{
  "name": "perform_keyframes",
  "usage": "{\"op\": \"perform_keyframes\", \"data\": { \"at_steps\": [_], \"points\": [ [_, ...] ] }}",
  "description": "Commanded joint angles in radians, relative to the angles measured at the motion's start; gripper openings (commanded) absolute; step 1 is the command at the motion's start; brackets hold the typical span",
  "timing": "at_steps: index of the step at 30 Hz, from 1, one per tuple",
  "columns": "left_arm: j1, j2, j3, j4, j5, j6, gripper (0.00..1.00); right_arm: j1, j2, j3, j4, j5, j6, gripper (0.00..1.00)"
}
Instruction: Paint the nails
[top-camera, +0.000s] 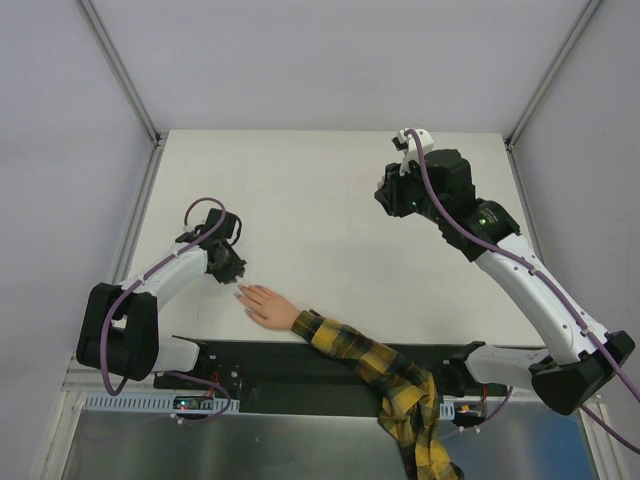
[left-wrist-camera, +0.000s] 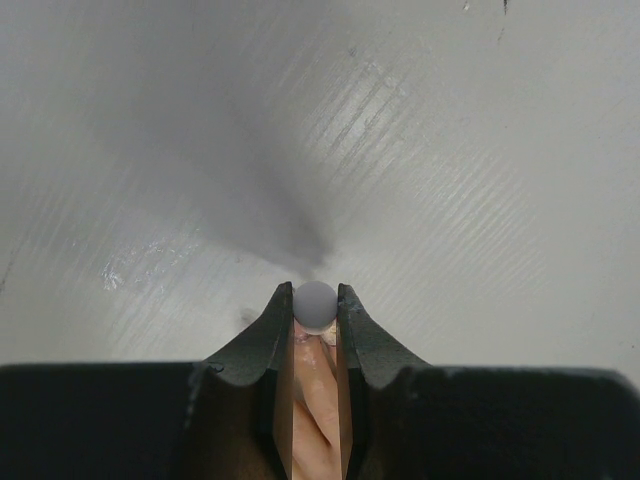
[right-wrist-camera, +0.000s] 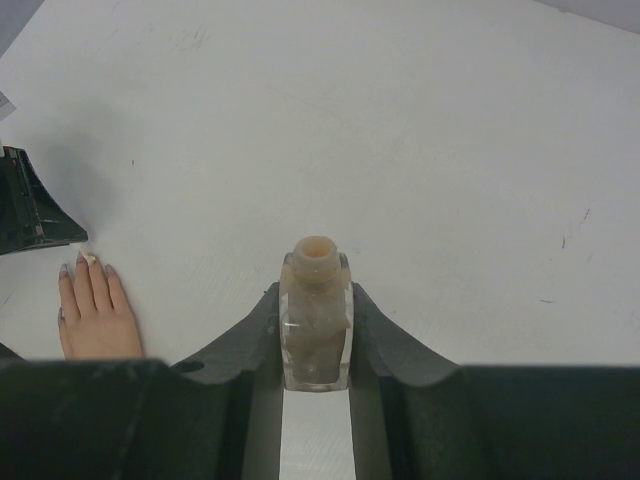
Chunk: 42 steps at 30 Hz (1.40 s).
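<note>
Top external view: the tiny pale nails (top-camera: 241, 291) of the flesh-coloured hand (top-camera: 268, 307) lie near-left on the white desk (top-camera: 320, 200), beside the left pincer (top-camera: 237, 280), clamped on a grey round-tipped stick (left-wrist-camera: 316, 305). Far right, the right pincer (right-wrist-camera: 316, 290) grips a clear open bottle (right-wrist-camera: 316, 330).

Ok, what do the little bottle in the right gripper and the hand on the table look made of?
Bottle: clear glass or hard plastic, glossy; its walls are see-through, tinted pale beige inside. Hand: smooth matte plastic or silicone, uniform flesh tone, probably a mannequin's.
</note>
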Motion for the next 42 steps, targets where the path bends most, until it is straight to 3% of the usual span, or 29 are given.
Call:
{"op": "perform_keyframes", "data": {
  "at_steps": [1, 42],
  "points": [
    [-0.001, 0.007, -0.008, -0.012, -0.02, -0.017, 0.0, -0.001, -0.013, 0.025, 0.033, -0.009, 0.005, 0.0],
    [0.016, 0.025, 0.004, 0.029, -0.074, 0.012, 0.0, -0.001, 0.019, 0.05, 0.039, 0.003, -0.012, 0.0]
  ]
}}
